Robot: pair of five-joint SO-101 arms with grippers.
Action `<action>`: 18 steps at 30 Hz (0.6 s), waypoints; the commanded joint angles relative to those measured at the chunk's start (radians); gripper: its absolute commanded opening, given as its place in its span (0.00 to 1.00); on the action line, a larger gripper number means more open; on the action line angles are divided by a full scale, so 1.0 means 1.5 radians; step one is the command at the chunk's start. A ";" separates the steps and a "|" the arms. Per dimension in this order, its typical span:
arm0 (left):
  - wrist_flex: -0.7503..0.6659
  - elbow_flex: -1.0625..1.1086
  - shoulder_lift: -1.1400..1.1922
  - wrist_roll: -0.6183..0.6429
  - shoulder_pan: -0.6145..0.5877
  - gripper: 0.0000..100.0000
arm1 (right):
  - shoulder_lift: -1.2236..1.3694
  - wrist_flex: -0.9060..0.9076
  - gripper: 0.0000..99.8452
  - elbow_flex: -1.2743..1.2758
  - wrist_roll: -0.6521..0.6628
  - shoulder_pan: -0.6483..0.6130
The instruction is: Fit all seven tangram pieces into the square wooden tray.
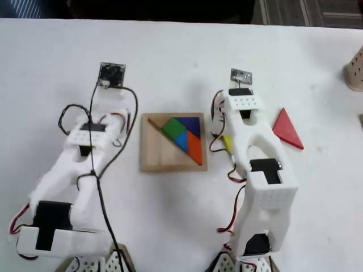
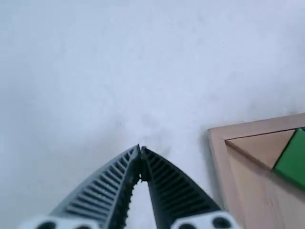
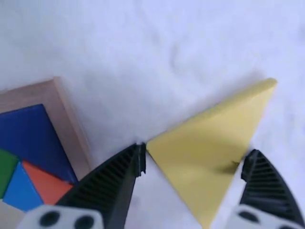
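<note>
From where I stand, the square wooden tray [image 1: 154,160] lies mid-bench [image 1: 170,62] between the two arms. Four coloured pieces sit packed into its 1 to 2 o'clock corner: a green piece [image 1: 172,128], a dark blue piece [image 1: 190,123], a lighter blue piece [image 1: 181,140] and an orange piece [image 1: 194,149]. A wood-coloured triangle lies beside the green piece, and the rest of the tray shows bare wood.

The yellow triangle [image 3: 209,148] lies flat on the bench just beside the tray at 3 o'clock, under the right arm. The right hand [image 3: 194,162] is spread apart with a finger on either side of this triangle, one fingertip [image 3: 136,160] at its corner.

The red triangle [image 1: 288,129] lies farther out at 3 o'clock, well apart from the tray.

The left hand [image 2: 139,153] is pressed together and empty, over bare bench near the tray's 9 o'clock side.
</note>
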 commanded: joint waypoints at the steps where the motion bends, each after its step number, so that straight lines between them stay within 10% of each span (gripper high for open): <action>1: -0.014 -0.030 -0.009 -0.044 -0.013 0.03 | -0.022 0.020 0.32 -0.033 0.008 0.015; 9: -0.015 -0.031 -0.006 0.081 -0.052 0.33 | -0.061 0.023 0.32 -0.033 0.004 0.015; 18: -0.020 -0.033 -0.005 0.081 -0.047 0.29 | -0.027 -0.002 0.32 -0.032 -0.098 0.001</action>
